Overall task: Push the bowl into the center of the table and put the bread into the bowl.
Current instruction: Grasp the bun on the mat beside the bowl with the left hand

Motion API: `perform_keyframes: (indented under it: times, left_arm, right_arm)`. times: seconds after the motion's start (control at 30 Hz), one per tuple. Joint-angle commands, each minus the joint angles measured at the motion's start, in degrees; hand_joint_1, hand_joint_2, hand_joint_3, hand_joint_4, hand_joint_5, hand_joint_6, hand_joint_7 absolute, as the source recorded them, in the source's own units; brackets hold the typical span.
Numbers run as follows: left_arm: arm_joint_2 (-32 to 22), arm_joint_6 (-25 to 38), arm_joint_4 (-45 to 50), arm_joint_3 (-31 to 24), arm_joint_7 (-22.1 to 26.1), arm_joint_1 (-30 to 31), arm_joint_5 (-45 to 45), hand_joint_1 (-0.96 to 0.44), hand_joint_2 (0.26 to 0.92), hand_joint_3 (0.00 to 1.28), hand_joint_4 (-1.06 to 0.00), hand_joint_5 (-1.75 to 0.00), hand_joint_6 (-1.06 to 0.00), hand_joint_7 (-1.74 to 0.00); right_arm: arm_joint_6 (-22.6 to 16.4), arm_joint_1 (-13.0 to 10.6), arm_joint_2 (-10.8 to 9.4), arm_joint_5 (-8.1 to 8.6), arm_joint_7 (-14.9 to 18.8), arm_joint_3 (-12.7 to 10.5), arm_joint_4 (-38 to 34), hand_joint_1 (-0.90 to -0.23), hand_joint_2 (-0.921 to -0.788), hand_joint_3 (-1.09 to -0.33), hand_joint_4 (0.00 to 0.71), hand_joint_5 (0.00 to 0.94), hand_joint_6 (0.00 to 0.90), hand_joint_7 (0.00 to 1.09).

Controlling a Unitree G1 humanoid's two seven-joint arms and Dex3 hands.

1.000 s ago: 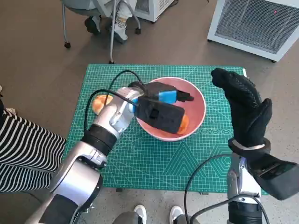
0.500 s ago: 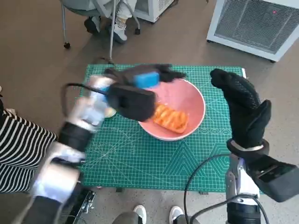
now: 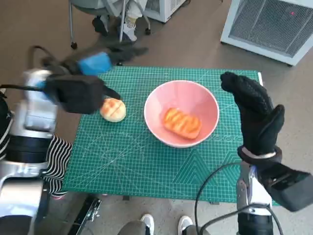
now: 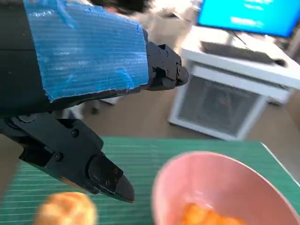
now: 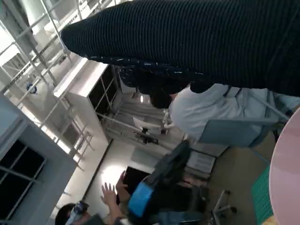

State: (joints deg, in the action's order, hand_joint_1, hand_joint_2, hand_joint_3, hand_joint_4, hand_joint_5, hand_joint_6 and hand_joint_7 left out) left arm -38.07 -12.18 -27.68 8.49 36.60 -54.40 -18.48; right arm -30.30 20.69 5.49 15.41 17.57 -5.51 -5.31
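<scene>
You have the round pink plastic bowl (image 3: 181, 113) sitting near the middle of the green gridded cutting mat (image 3: 146, 166) that covers the small table, and the orange, ridged loaf of bread (image 3: 182, 123) lies inside it, on the bowl's floor. The left wrist view shows the same bread as an orange patch low in the bowl's well.

A second piece, a small round golden bun (image 3: 113, 109) with a scored top, rests on the mat just beside the bowl on the robot's left, apart from the rim.

Your left hand (image 3: 90, 73), the black one with blue tape across its back, hangs above the mat's far left part, near the bun but not touching it. It holds nothing; from the left wrist view its black fingers (image 4: 105, 174) are parted, with open air between them (the head view is motion-blurred here, so take that view's outline loosely).

Your right hand (image 3: 254, 115), in the black knitted glove, stands upright over the mat's right edge, just beside the bowl and clear of it, its fingers extended and empty.

Beyond the table, a white slatted cabinet (image 3: 274, 24) stands on the brown floor, and a person's legs show by a chair at the far side.
</scene>
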Motion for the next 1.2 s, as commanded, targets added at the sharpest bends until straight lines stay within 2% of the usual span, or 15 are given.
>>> perform_keyframes:
  times: [0.03,0.5,1.0,1.2]
  left_arm:
    - [-1.81,-0.79,-2.48,0.10,0.24,0.79,-0.22,-0.10,0.746,0.00,-0.05,-0.01,-0.24,-0.03]
    - [-1.32,-4.77,-15.60,3.55,-1.58,-0.69,-3.09,-0.14,0.747,0.00,-0.05,0.00,-0.23,0.00]
    - [3.83,-4.27,-32.67,9.85,-5.11,-5.87,-8.95,-0.18,0.756,0.00,-0.05,0.00,-0.21,0.00]
    - [6.53,-1.69,-39.13,12.68,-7.42,-7.84,-11.76,-0.13,0.752,0.00,-0.05,0.00,-0.20,0.00]
  right_arm:
    - [0.68,-0.67,-0.12,-0.43,-0.06,0.06,-1.08,-0.691,-0.921,-0.730,0.195,0.000,0.116,0.38]
    - [0.61,0.30,0.36,-0.12,0.69,0.02,-2.50,-0.690,-0.921,-0.738,0.195,0.000,0.106,0.38]
    - [0.96,0.09,0.95,0.56,1.75,-0.14,-2.14,-0.689,-0.921,-0.740,0.194,0.000,0.103,0.38]
    - [1.08,-0.25,1.30,0.86,2.00,-0.30,-1.70,-0.690,-0.921,-0.740,0.194,0.000,0.102,0.38]
